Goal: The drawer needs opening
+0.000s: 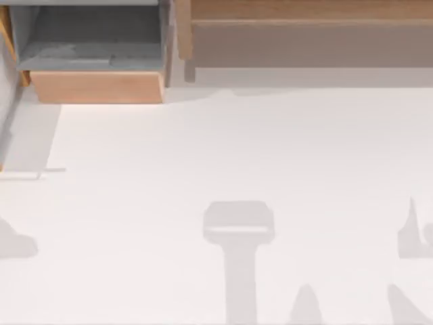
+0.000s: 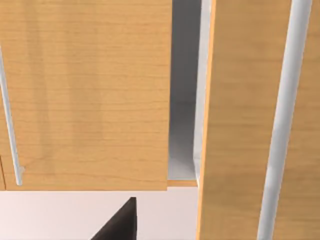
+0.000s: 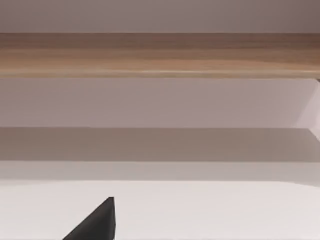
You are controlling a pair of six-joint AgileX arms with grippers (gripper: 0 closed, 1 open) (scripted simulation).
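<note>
- The drawer (image 1: 7, 47): a sliver of deep orange-brown wood at the top view's far left edge, at the back of the table. Pale grey wall runs below it along the same edge. How far out it stands cannot be told.
- Light-tan drawer (image 1: 98, 87): just right of that sliver, pulled out, with its grey inside exposed.
- Long wooden shelf (image 1: 304, 12): runs across the back right, with shadow beneath.
- White table (image 1: 223, 149): carries soft grey shadows along its near edge.
- Left gripper (image 2: 120, 220): a dark tip over the white surface, just in front of the wood fronts and touching none of them. Spread or pressed together: cannot tell.
- Left wrist view: a broad wood panel (image 2: 90, 90) and a narrower orange panel (image 2: 240, 100) stand apart, a grey recess (image 2: 182, 100) between them. Each panel carries a pale bar handle (image 2: 282, 125).
- Right gripper (image 3: 95, 222): a dark tip above the table, facing the wooden shelf (image 3: 160, 55) and well apart from it. State cannot be told.
</note>
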